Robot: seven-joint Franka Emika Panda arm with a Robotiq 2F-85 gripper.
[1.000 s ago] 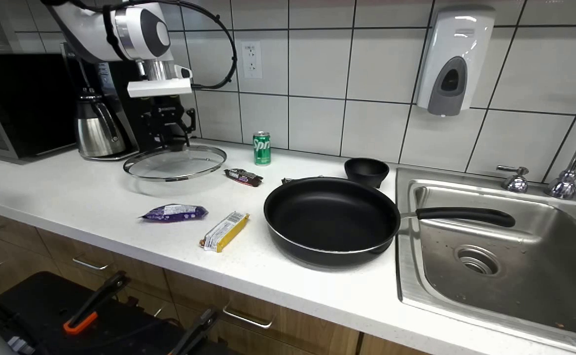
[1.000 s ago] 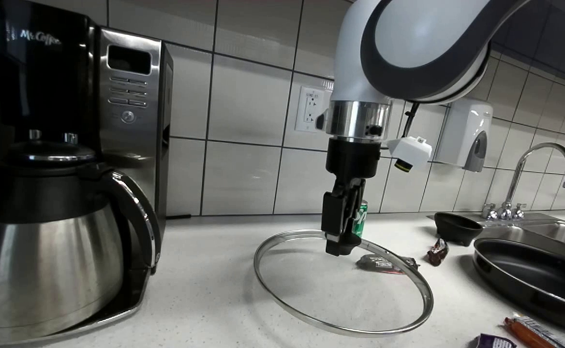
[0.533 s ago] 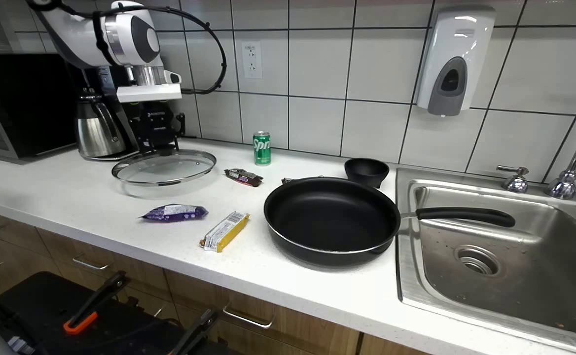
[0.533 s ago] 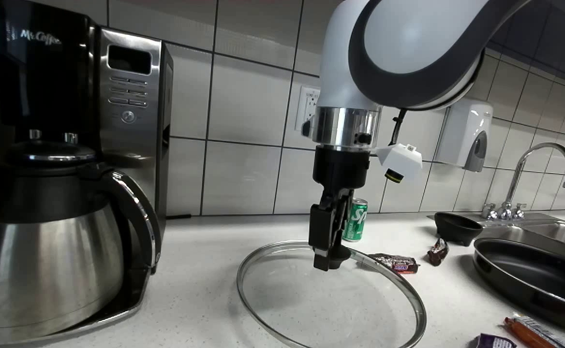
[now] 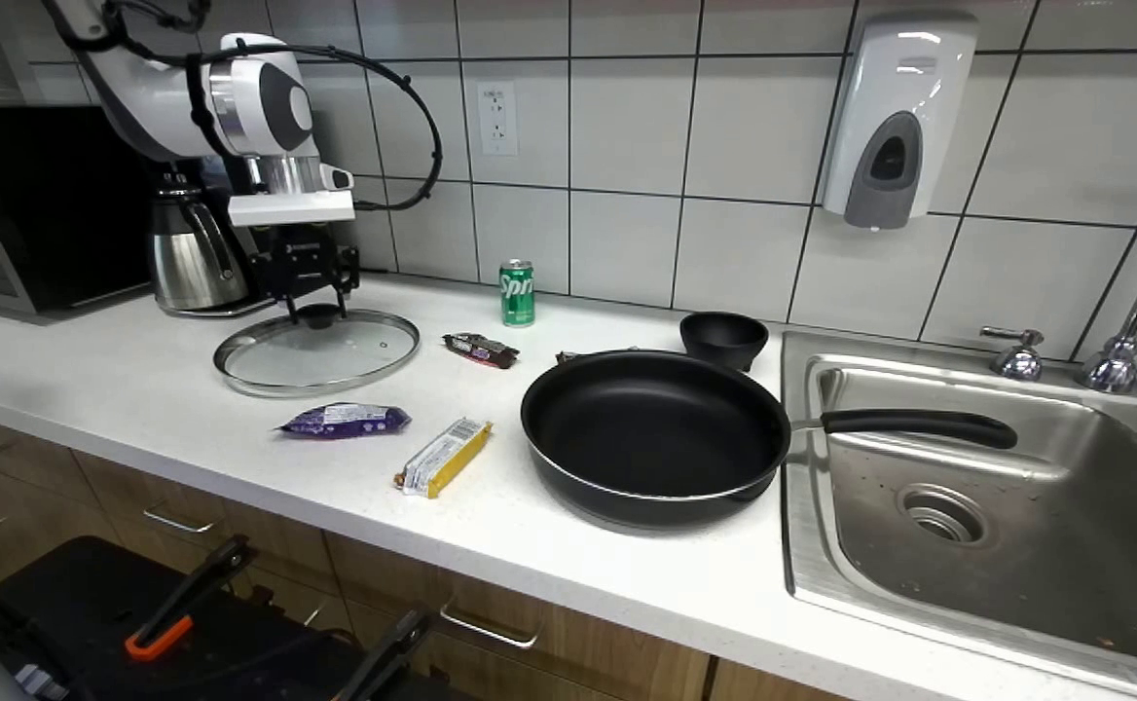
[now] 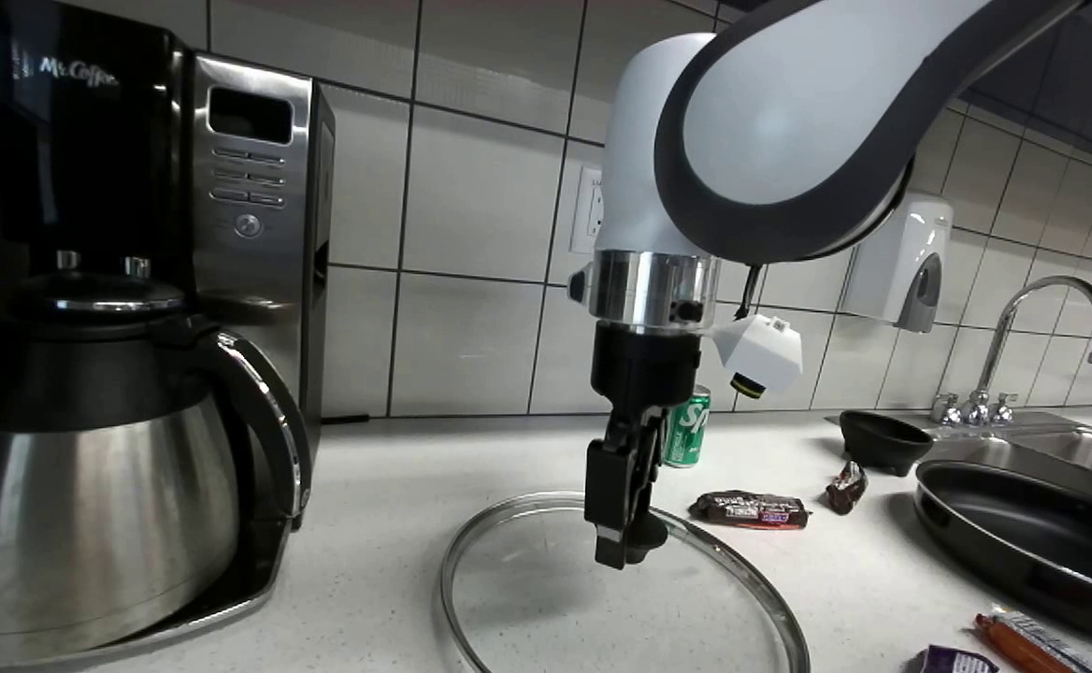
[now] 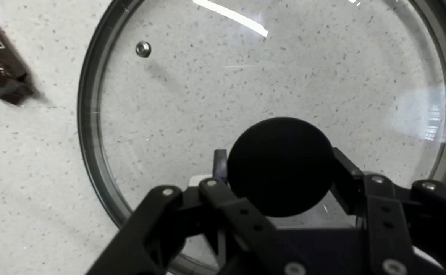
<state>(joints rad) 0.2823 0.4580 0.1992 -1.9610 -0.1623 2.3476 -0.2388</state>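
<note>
In an exterior view, gripper (image 5: 317, 313) over glass lid (image 5: 364, 350), which is flat and low at the counter (image 5: 140, 362), contact unclear. In an exterior view, brown-wrapped bar (image 6: 750, 510) near the lid. Wrist view: gripper clamped on the lid's black knob (image 7: 280, 167).

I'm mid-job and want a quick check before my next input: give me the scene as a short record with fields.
Hold: black two-finger gripper closed on a round black knob, a finger at each side
Below it: round clear metal-rimmed glass lid
Clearance: lid low at the white speckled countertop; whether touching, unclear
Near the lid: brown-wrapped snack bar, purple-wrapped snack bar
Further off: green metal soda can; round black frying pan, its black handle reaching over the stainless-steel sink
</note>
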